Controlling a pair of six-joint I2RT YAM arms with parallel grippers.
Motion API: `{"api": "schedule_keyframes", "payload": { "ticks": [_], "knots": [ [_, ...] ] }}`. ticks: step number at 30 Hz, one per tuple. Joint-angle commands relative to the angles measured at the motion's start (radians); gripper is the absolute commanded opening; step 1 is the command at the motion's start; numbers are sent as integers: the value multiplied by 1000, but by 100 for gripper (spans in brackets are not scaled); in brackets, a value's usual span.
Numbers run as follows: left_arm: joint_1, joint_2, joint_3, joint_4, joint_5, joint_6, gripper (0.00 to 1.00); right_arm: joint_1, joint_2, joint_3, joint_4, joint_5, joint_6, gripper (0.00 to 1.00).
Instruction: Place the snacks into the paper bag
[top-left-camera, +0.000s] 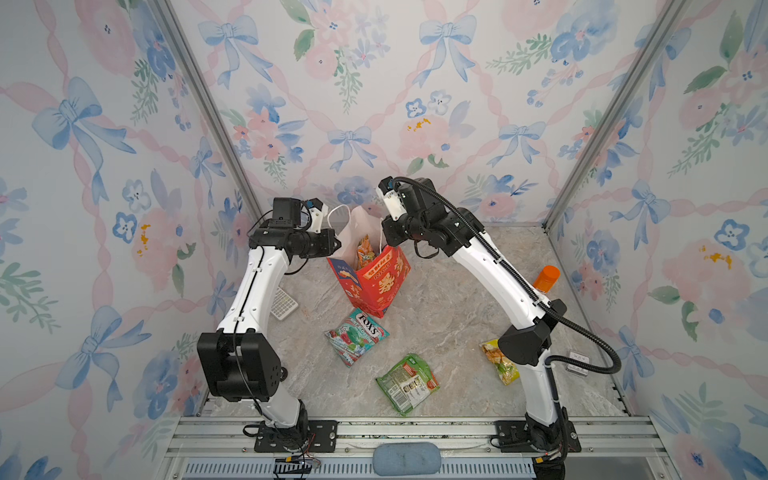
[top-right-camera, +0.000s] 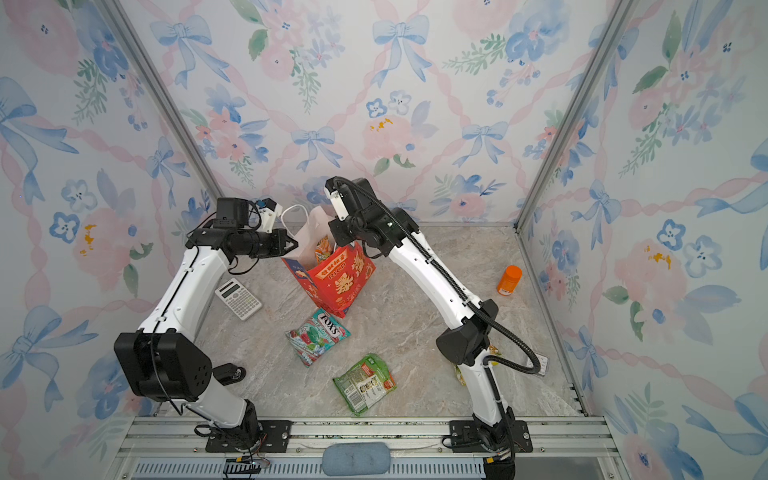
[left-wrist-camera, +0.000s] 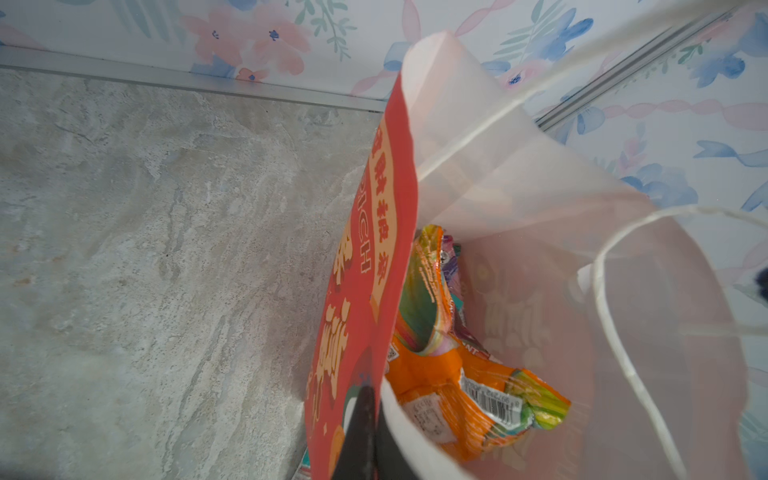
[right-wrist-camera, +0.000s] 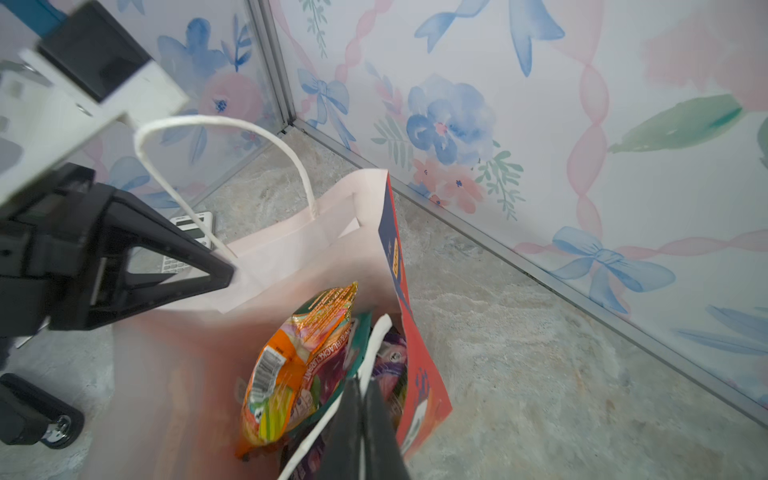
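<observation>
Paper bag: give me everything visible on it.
The paper bag stands upright on the marbled table, splayed open: red outside with gold and blue print, white inside, two white cord handles. Snack packets lie inside. The left claw pinches its rim; the right claw hangs shut at the opening.

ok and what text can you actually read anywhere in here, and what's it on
"FOX'S": teal packet.
"RICH": front of the red paper bag.
Too small or blurred: the bag's gold characters, green packet, barcode on the orange packet inside the bag, calculator keys.
</observation>
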Motion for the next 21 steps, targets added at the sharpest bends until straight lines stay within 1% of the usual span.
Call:
{"api": "schedule_keyframes", "payload": {
  "ticks": [1, 3, 6, 10, 13, 17, 21],
  "knots": [
    [4, 10, 39, 3, 47, -20, 0, -8, -98, 25, 133, -77, -7, 0],
    [5, 10, 40, 3, 47, -20, 0, -12, -107, 12, 144, -125, -14, 0],
    [4, 13, 40, 4, 41, -22, 0, -27, -130, -54, 173, -191, -13, 4],
    [4, 26, 44, 3, 13, -37, 0, -66, -181, -206, 259, -232, 0, 4],
    [4, 35, 54, 5, 10, -52, 0, -114, -211, -289, 330, -312, 31, 4],
    [-4, 35, 69, 23, 3, -80, 0, -181, -225, -328, 389, -408, 65, 4],
    [-16, 32, 87, 37, -25, -99, 0, -227, -245, -376, 453, -475, 68, 3]
  ]
}}
